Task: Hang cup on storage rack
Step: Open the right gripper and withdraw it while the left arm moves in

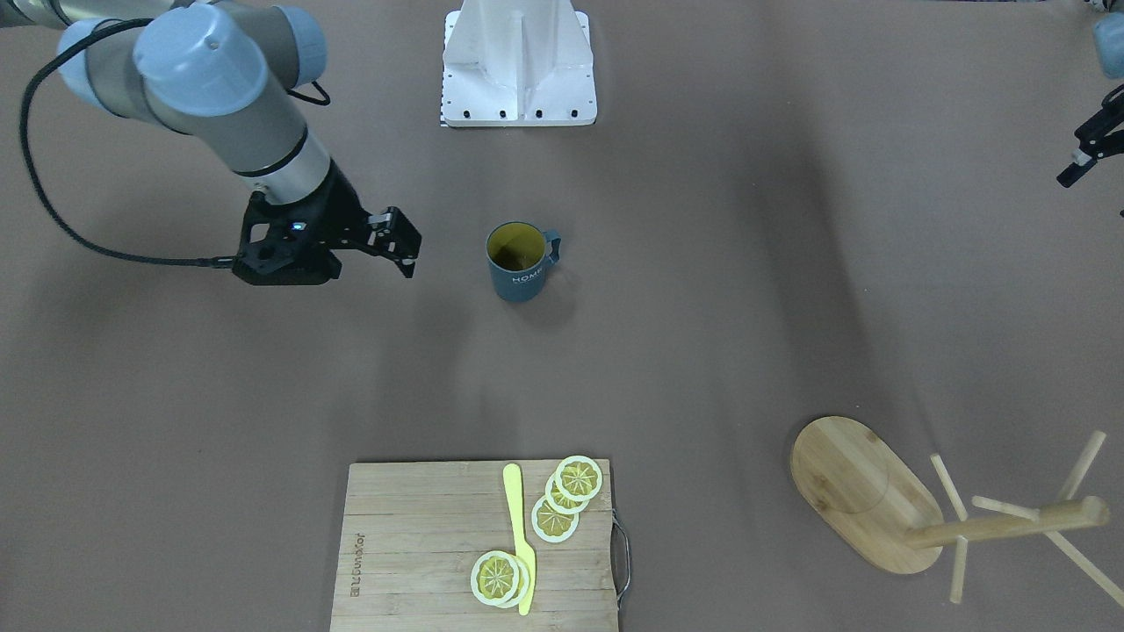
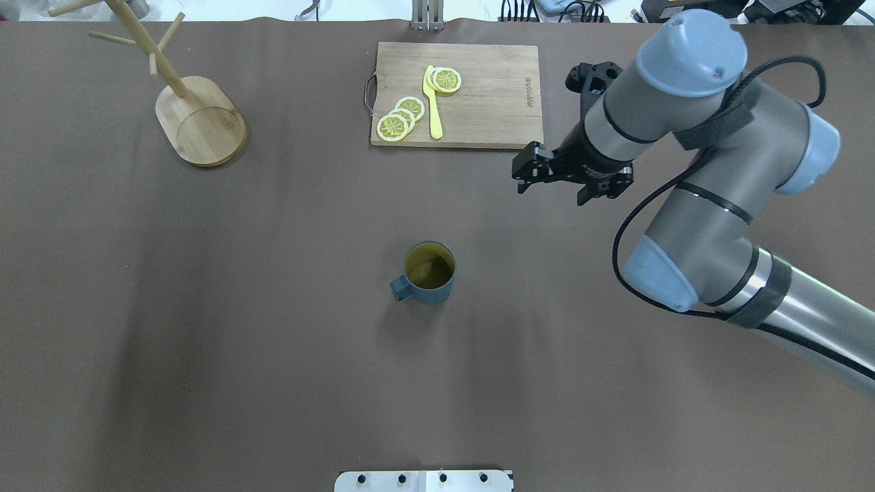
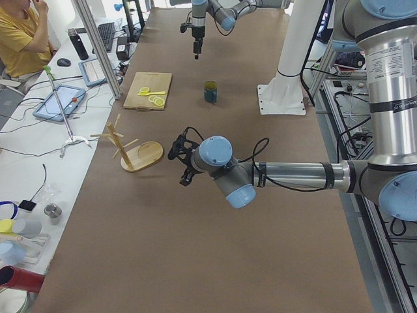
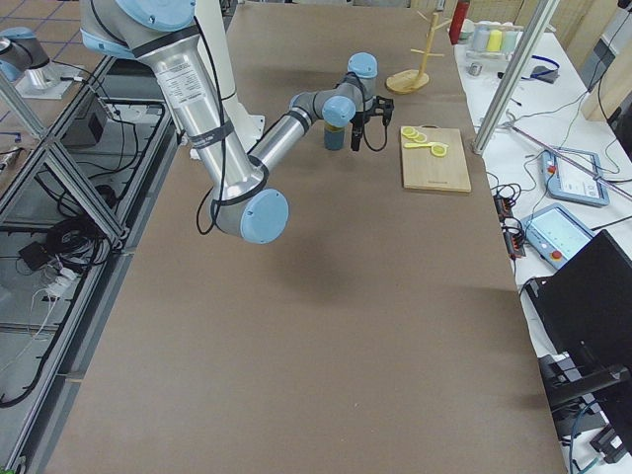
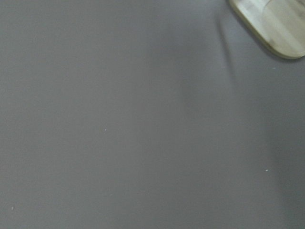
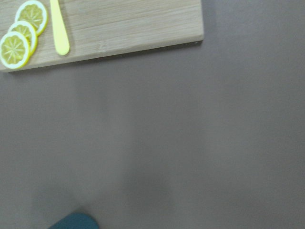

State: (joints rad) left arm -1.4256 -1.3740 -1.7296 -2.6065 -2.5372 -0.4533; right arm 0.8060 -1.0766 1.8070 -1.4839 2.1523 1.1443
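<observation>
The dark blue cup (image 1: pixel 518 268) (image 2: pixel 429 275) stands upright mid-table, yellow-green inside, with its handle toward the robot's left. The bamboo storage rack (image 1: pixel 856 491) (image 2: pixel 198 121) stands upright at the far left, its pegs bare. My right gripper (image 1: pixel 399 241) (image 2: pixel 526 171) hovers open and empty, to the cup's right and a little beyond it. The cup's outer side just shows at the bottom of the right wrist view (image 6: pixel 71 222). My left gripper (image 1: pixel 1084 158) (image 3: pixel 180 163) hangs open and empty over bare table near the rack, whose base corner (image 5: pixel 276 24) shows in the left wrist view.
A wooden cutting board (image 2: pixel 478 96) (image 1: pixel 421 544) with lemon slices (image 2: pixel 400 117) and a yellow knife (image 2: pixel 433 102) lies at the far edge, beyond the right gripper. The white robot base (image 1: pixel 518 70) stands at the near edge. A person and desk gear sit beyond the far edge.
</observation>
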